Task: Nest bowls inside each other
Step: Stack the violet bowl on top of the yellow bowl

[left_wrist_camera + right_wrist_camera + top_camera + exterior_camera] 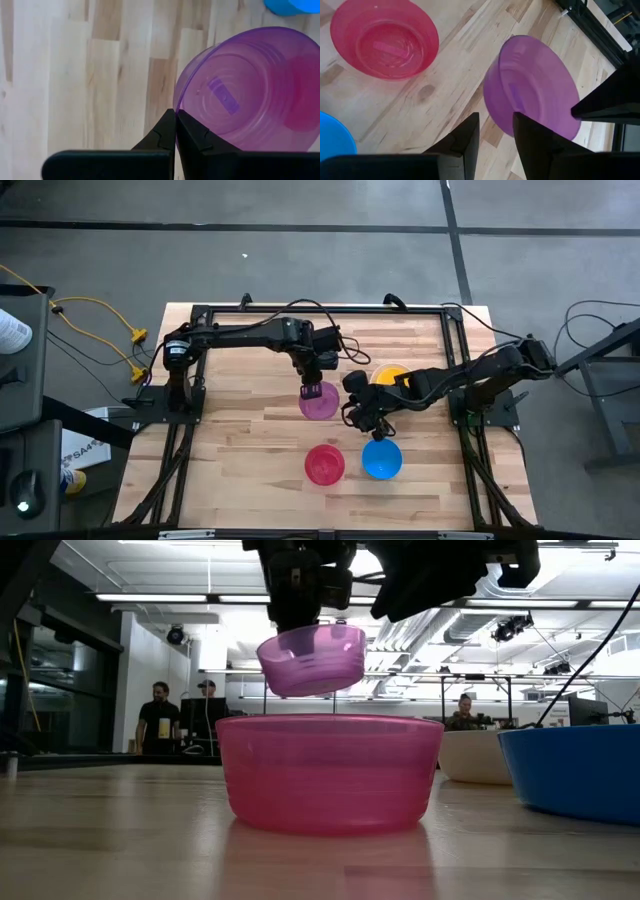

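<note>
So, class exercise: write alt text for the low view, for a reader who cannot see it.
A purple bowl hangs tilted in the air, held at its rim by the left tool, above and behind a pink-red bowl standing on the wooden table. At right sit a blue bowl and a white bowl; people stand far behind.

Wooden table (250, 450), yellow cables (100, 330) beside it, three people (160, 720) beyond — ceiling lights (160, 598) overhead

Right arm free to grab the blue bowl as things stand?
Probably yes. The right gripper is open and empty above the table, with the blue bowl off to one side; the left gripper holds the purple bowl clear.
</note>
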### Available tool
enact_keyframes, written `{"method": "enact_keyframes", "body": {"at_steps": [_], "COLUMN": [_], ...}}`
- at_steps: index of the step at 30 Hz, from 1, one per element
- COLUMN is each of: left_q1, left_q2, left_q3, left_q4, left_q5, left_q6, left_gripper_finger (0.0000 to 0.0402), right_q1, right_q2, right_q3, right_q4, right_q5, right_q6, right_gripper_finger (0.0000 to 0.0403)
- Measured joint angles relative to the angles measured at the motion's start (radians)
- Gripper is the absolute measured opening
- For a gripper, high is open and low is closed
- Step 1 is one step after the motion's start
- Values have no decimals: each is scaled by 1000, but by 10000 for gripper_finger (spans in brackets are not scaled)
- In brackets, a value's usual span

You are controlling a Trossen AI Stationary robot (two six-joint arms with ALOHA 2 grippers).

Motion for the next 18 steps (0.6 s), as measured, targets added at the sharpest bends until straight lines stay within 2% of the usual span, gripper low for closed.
{"method": "enact_keyframes", "body": {"at_steps": [10, 18], "left_q1": [-7, -7], "left_q2": [0, 0], "left_q3": [0, 3], "left_q4": [19, -6], "left_q5": [-5, 19], "left_q6": [24, 12], "left_gripper_finger": [0, 0], "right_q1": [0, -6], "right_q2": [0, 8], "right_q3": [36, 74], "right_q4": [-35, -49], "right_q5": [-3, -74], "right_q6": [-20, -19], "right_gripper_finger": [111, 96]}}
